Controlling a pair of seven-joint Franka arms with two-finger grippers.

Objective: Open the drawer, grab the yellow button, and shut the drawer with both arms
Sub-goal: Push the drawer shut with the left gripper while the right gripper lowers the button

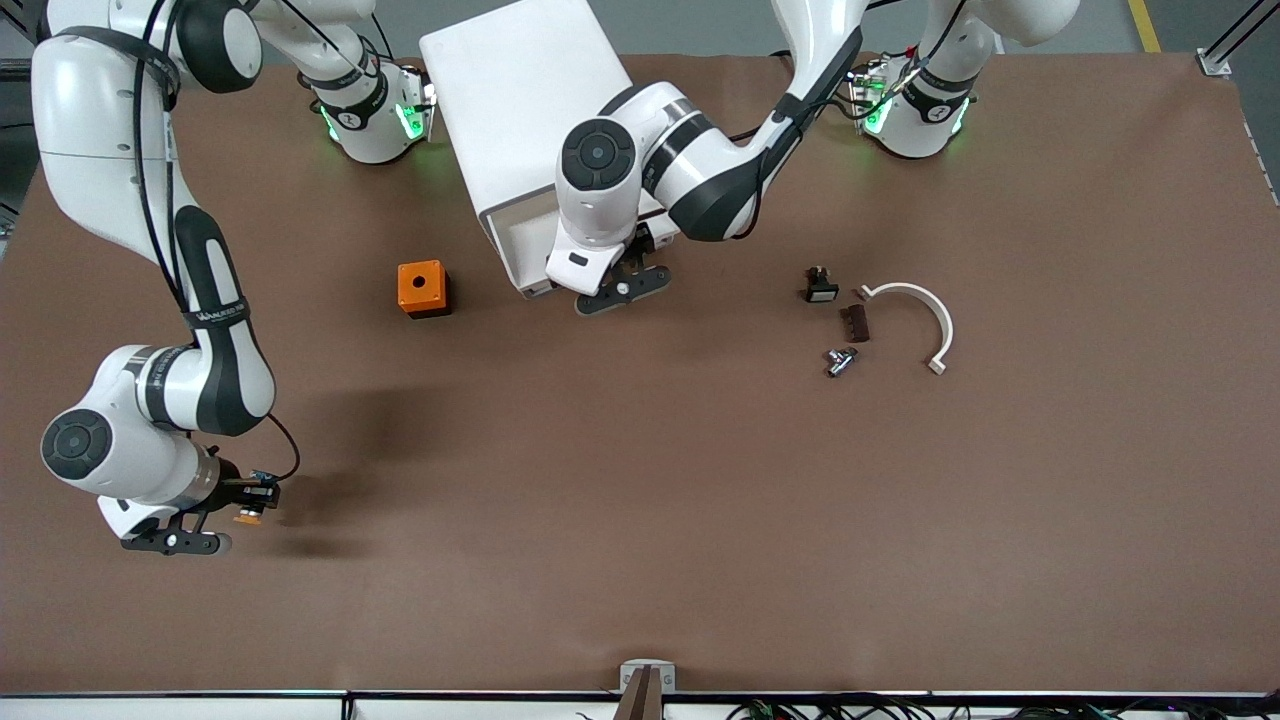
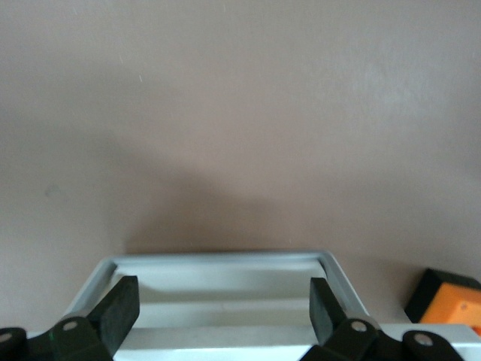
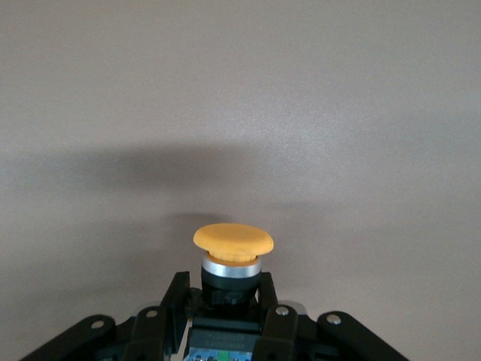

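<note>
Holding button (image 3: 233, 242), right gripper (image 3: 224, 316).

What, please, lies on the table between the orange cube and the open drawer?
Nothing: in the front view only bare table separates the orange cube from the drawer.
</note>
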